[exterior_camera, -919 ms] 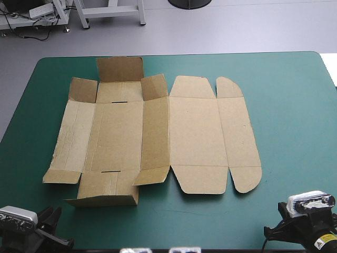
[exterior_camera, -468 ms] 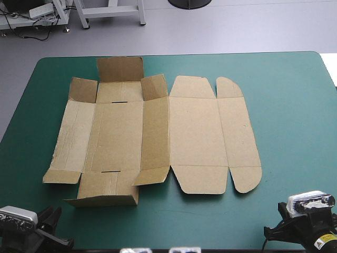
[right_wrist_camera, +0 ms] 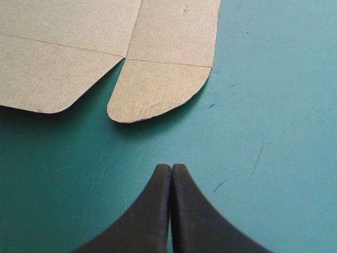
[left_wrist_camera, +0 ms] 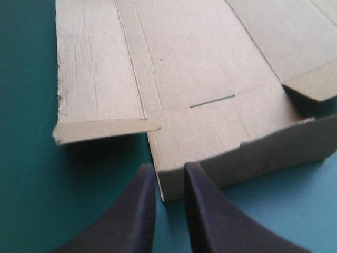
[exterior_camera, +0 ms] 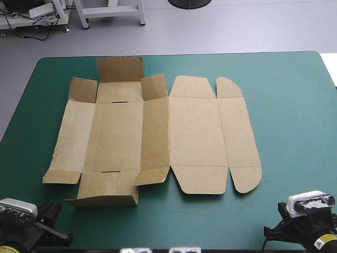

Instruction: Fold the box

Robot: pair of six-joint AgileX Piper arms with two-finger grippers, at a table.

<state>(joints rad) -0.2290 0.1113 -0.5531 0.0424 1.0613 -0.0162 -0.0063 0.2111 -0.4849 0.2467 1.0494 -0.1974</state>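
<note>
High view: the brown box (exterior_camera: 158,137) lies mostly flat, left of centre on the bench (exterior_camera: 289,105). Left gripper (left_wrist_camera: 169,168): fingers narrowly parted, empty, facing the raised near flap (left_wrist_camera: 253,158). Right gripper (right_wrist_camera: 171,167): fingers clenched, empty. Risk: the narrow gap may miss the flap edge and shove the box away.

I'm on the teal-green table (exterior_camera: 287,105) now. The brown box (exterior_camera: 152,137) lies opened out on it, left of centre, with its right panels flat against the cover and several left-hand flaps tilted up.
</note>
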